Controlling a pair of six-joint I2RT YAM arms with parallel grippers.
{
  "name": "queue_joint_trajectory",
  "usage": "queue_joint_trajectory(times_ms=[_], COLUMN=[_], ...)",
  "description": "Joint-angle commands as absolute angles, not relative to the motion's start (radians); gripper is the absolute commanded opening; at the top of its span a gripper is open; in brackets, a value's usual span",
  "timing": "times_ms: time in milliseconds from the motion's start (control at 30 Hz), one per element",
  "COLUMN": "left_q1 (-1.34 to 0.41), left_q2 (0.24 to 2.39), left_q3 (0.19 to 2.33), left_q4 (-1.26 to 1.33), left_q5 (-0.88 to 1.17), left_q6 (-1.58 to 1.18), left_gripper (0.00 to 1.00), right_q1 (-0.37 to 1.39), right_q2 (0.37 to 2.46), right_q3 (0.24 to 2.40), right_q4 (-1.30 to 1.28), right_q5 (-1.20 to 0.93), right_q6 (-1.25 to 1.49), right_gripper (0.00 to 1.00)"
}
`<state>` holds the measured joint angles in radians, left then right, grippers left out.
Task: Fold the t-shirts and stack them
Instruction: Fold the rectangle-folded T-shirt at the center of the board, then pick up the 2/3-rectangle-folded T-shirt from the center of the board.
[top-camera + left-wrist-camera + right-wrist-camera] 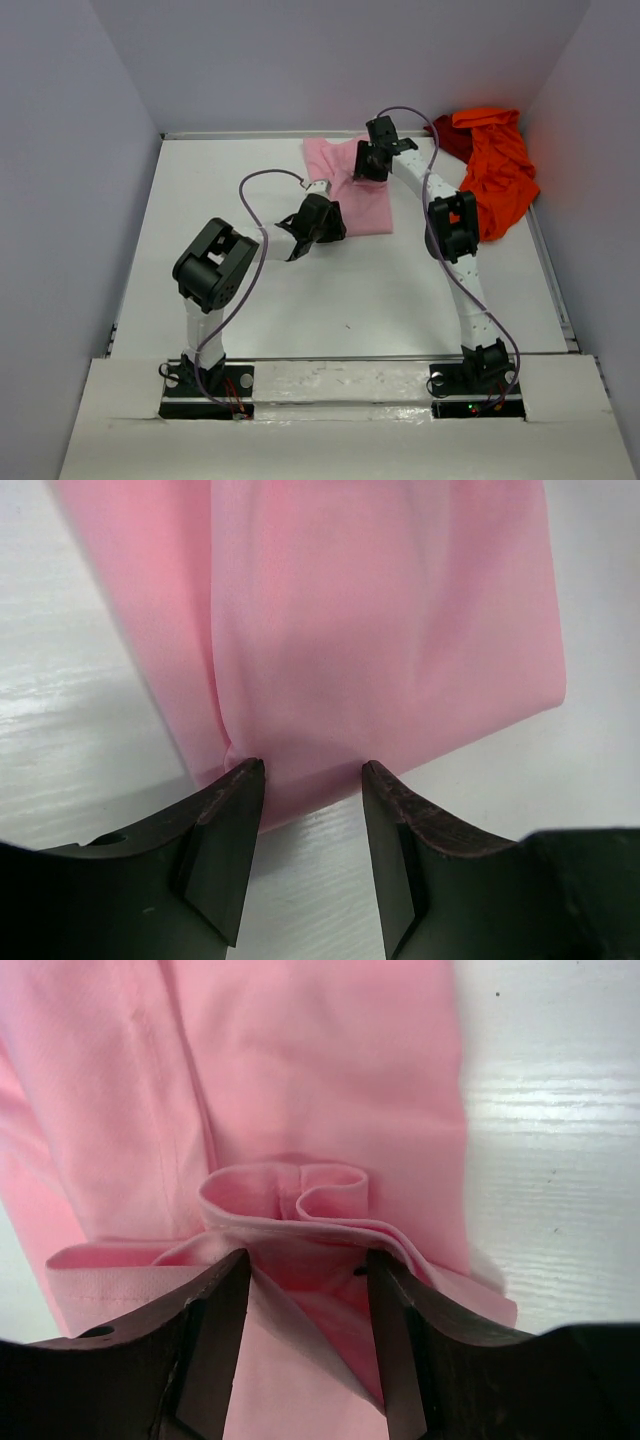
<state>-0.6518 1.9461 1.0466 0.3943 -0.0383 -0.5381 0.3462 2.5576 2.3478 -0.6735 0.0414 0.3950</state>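
Observation:
The light pink t-shirt (365, 205) lies partly folded at the back middle of the white table. My left gripper (328, 218) sits at its near left edge. In the left wrist view that gripper (312, 770) is open, its tips at the pink hem (380, 630), with bare table between the fingers. My right gripper (365, 165) is over the shirt's far edge. It (308, 1258) is open too, with a ruffled fold of pink cloth (300, 1060) lying between and ahead of its tips. The orange-red t-shirt (500, 170) is heaped at the back right, on a dark red one (448, 135).
Grey walls close in the table (350, 300) on the left, back and right. A white ledge (340, 370) runs along the near edge by the arm bases. Purple cables loop over both arms.

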Motion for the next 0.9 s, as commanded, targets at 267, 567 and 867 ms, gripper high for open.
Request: queue_joint_trajectory(times_ms=[267,567,867], left_q1=[-0.716,-0.735,-0.742], left_q2=[1.912,1.666,1.438], left_q3=[0.891,0.839,0.934], left_q4=[0.183,0.086,-0.144], left_q5=[-0.005,-0.024,-0.084], left_q6=[-0.540,-0.534,-0.522], left_gripper=[0.58,0.57,0.58], right_q1=[0.330,0.330,0.340], right_q2=[2.545,2.355,1.996], right_q3=[2.459,2.286,1.794], right_q4=[-0.540,-0.502,-0.548], right_q5=[-0.133,-0.238,-0.097], right_q6=[0.358,0.331,0.324], right_gripper=[0.57,0.57,0.58])
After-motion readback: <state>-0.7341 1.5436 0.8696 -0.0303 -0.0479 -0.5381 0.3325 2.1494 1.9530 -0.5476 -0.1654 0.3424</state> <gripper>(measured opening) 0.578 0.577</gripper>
